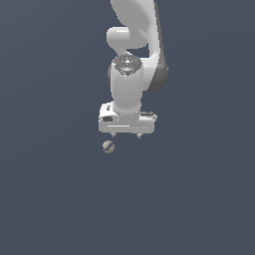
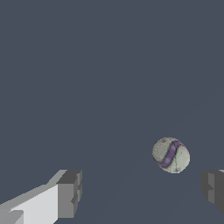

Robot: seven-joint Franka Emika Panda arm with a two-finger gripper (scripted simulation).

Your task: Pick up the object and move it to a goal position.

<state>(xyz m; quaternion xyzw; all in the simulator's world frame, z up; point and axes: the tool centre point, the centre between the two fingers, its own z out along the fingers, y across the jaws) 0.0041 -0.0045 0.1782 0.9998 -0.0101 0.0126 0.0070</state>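
Nothing is picked up yet, so the whole grasp and the carry to the goal are still ahead. The white gripper [image 1: 126,135] hangs with its jaws spread wide and empty. The ball [image 1: 108,147] lies at its seven o'clock in the exterior view, outside the jaws: tiny, grey-white, purple-streaked

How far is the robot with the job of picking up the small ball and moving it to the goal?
Done: the gripper is near the ball. In hand: lining up; the wrist view shows the ball lying free on the floor, off centre, nearer one of the fingers, and the jaws are open and touch nothing. Left: centring, closing, lifting and carrying. No goal marker is visible.
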